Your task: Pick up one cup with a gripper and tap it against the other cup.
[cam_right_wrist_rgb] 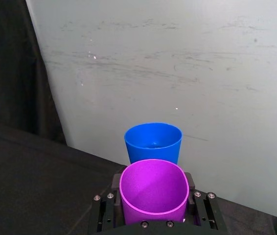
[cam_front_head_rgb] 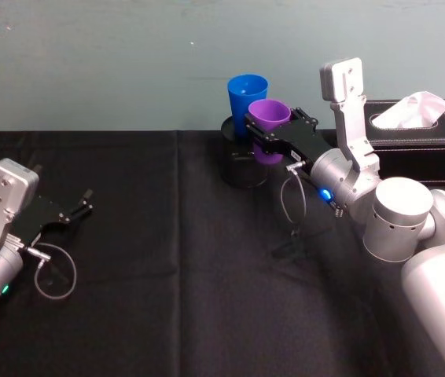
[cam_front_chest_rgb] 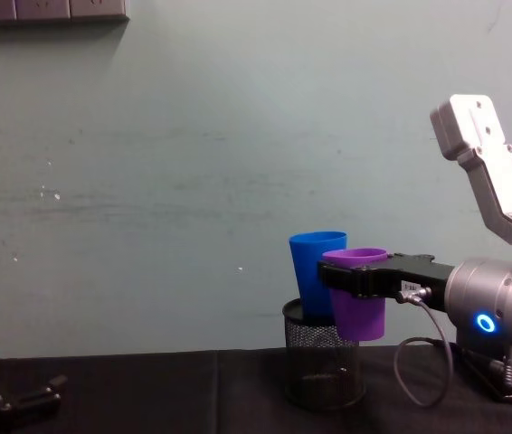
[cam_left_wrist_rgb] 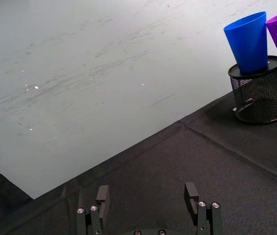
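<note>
Right arm (cam_front_head_rgb: pixel 399 220), silver-grey with a lit blue ring light, reaching forward over the black tablecloth (cam_front_head_rgb: pixel 167 275). Right gripper (cam_front_head_rgb: pixel 273 132): flat black jaws pinched on the purple cup (cam_front_head_rgb: pixel 268 112), one finger against each side of the wall below the rolled rim; cup upright, mouth open upward, held clear of the cloth. Blue cup (cam_front_head_rgb: pixel 247 90): directly ahead of that gripper's fingertips, just beyond the purple cup, upright, its base standing on top of the black mesh holder (cam_left_wrist_rgb: pixel 260 93); its rim sits a little higher than the purple rim. Whether the two cups touch cannot be told; in the chest view they overlap. Mesh holder: on the cloth, below and slightly ahead of the right gripper. Black tissue box (cam_front_head_rgb: pixel 419 133): behind that gripper, beside the arm, white tissue showing. Left gripper (cam_front_head_rgb: pixel 87 203): well apart from both cups, low over the cloth, fingers (cam_left_wrist_rgb: pixel 102 196) spread with nothing between them.
</note>
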### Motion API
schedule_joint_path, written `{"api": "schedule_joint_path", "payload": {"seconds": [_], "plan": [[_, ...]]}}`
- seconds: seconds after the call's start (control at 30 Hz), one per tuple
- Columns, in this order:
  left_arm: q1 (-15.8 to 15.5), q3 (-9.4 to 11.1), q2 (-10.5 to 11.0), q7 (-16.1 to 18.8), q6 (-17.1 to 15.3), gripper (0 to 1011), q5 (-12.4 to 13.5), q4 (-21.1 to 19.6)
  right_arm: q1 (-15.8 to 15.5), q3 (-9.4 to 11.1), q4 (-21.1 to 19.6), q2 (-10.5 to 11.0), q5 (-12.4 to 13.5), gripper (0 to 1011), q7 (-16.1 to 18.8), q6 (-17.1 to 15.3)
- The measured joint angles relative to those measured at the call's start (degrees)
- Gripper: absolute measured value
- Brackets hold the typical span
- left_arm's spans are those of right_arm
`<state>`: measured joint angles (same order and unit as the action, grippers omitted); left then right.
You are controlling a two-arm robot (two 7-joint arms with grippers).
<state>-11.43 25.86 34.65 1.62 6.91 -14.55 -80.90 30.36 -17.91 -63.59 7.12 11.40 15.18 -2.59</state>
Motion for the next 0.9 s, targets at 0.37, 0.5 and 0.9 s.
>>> {"api": "schedule_joint_path", "payload": {"seconds": [0.37, 0.5, 0.9], "plan": [[0.0, 0.0, 0.0, 0.0, 0.0, 1000, 0.0, 0.0, 0.0, 0.0, 0.0, 0.0, 0.0, 723, 0.0, 0.0], [0.0, 0.0, 0.0, 0.0, 0.0, 1000, 0.0, 0.0, 0.0, 0.0, 0.0, 0.0, 0.0, 723, 0.0, 0.0], [0.0, 0.0, 0.0, 0.0, 0.0, 1000, 0.0, 0.0, 0.0, 0.0, 0.0, 0.0, 0.0, 723, 0.01, 0.0]]}}
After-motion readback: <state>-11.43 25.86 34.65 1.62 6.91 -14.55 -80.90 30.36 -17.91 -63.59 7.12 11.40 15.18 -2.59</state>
